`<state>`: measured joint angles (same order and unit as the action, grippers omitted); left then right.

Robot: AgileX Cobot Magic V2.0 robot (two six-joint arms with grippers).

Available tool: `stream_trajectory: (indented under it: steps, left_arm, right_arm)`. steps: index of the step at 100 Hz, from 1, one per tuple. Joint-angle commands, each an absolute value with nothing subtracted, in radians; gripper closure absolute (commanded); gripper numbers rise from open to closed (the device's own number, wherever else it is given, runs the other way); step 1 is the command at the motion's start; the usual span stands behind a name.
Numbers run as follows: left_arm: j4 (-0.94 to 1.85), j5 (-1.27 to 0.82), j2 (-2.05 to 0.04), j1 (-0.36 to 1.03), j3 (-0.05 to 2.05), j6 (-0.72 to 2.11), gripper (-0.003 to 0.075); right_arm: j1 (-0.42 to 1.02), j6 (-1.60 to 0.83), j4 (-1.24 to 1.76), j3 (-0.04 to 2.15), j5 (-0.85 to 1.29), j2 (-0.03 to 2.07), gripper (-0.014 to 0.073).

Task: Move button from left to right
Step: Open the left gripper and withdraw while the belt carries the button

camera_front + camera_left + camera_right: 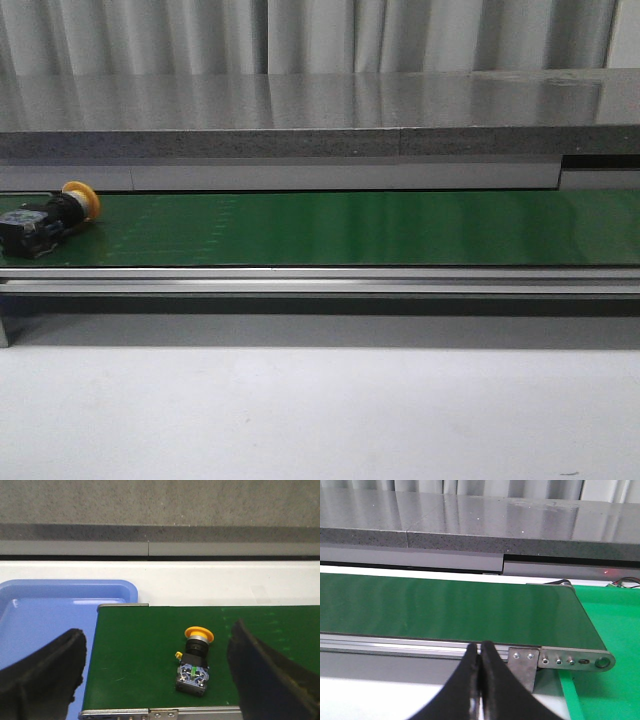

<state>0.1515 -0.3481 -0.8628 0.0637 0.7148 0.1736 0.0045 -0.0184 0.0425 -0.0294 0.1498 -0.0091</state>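
The button [50, 218], with a yellow mushroom head and a black body, lies on its side at the left end of the green conveyor belt [350, 228]. In the left wrist view the button [195, 660] lies between the two black fingers, nearer one of them, with its bluish contact end toward the camera. My left gripper [160, 680] is open wide and empty, above the belt's end. My right gripper [480, 652] is shut and empty, in front of the belt's right end [560, 625]. Neither gripper shows in the front view.
A blue tray [45, 615] lies just past the belt's left end. A green tray [610, 630] lies past the belt's right end. A metal side rail [320, 280] runs along the belt's front. A grey stone shelf [300, 115] stands behind the belt.
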Motion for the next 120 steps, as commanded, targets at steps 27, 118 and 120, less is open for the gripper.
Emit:
stream_trajectory:
  steps: [27, 118, 120]
  left_arm:
    - [0.172, -0.116, -0.420, 0.073, 0.418, 0.174, 0.0169]
    - [0.170, -0.098, -0.241, 0.073, 0.281, 0.174, 0.0715]
    - [0.170, -0.098, -0.241, 0.073, 0.281, 0.174, 0.0715]
  right_arm:
    - [0.007, -0.021, 0.034, -0.030, 0.070, -0.026, 0.0662]
    - [0.007, -0.021, 0.034, -0.030, 0.070, -0.026, 0.0662]
    - [0.007, -0.021, 0.034, -0.030, 0.070, -0.026, 0.0662]
